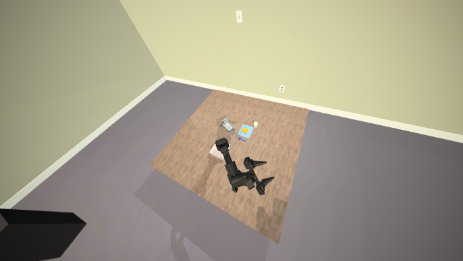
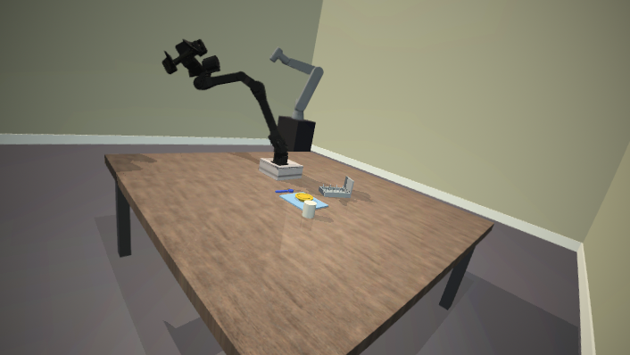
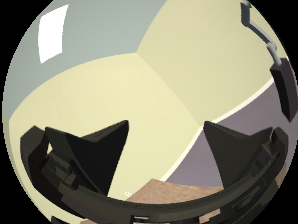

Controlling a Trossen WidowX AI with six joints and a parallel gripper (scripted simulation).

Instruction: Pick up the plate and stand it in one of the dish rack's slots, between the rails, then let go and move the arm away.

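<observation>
A yellow plate (image 1: 245, 130) (image 2: 304, 196) lies flat on a light-blue mat (image 1: 248, 136) (image 2: 287, 197). The grey dish rack (image 1: 231, 130) (image 2: 337, 194) stands on the table beside the mat, with small upright pegs and a taller panel at one end. No plate shows in it. My gripper (image 1: 270, 170) (image 2: 175, 46) (image 3: 168, 125) is open and empty, high above the table and well away from plate and rack, on the other side of the arm's base. The wrist view shows both fingers wide apart with walls and floor beyond; plate and rack are not in that view.
A white cup (image 1: 256, 124) (image 2: 309, 210) stands at the mat's edge, opposite a small blue utensil (image 1: 242, 140) (image 2: 284, 191). The arm's pale base block (image 1: 216, 151) (image 2: 280, 173) is near the rack. A grey arm (image 2: 309, 89) on a black block (image 2: 295, 134) stands beyond the table.
</observation>
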